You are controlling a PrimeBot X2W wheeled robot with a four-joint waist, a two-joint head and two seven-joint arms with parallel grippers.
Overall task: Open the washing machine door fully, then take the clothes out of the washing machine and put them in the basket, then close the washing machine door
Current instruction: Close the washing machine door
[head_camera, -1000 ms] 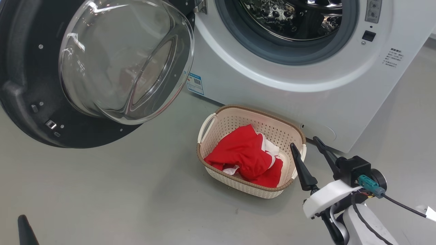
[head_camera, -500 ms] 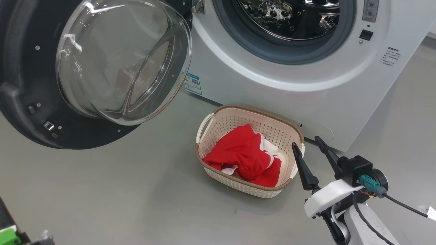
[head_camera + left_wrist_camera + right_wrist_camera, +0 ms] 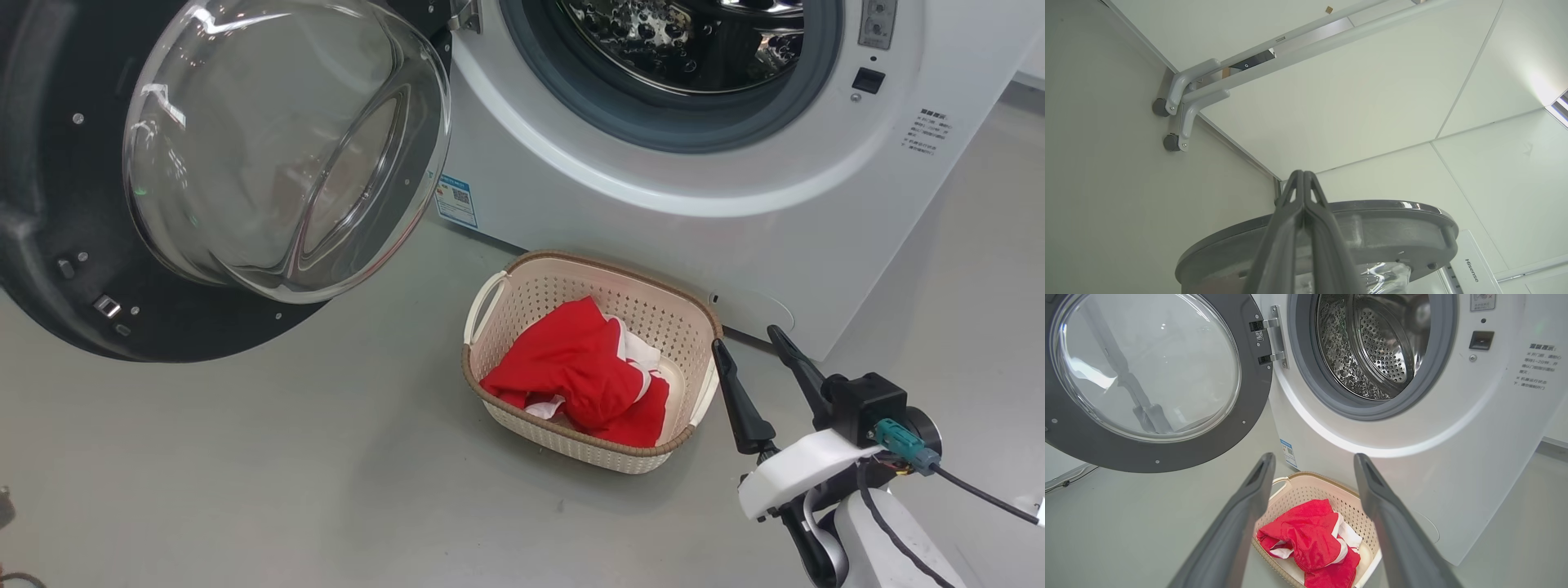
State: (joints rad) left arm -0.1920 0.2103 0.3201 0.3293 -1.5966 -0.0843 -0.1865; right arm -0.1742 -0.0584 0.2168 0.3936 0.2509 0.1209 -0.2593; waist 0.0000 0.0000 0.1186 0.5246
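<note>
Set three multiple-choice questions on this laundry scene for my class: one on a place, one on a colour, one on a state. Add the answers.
1. Where do the red and white clothes lie?
A. In the steel drum
B. In the cream perforated plastic basket
C. Spread on the grey floor

2. What colour is the woven-look rim of the basket?
A. Brown
B. Blue
C. Black

3. How is the big round black-ringed glass washing machine door?
A. Shut
B. Open by a crack
C. Swung wide open

Answers:
1 B: the fabric is heaped inside the basket's walls.
2 A: a brown band runs round its top edge.
3 C: the door hangs off to one side, and the round opening of the white front-loading washing machine is uncovered.
</note>
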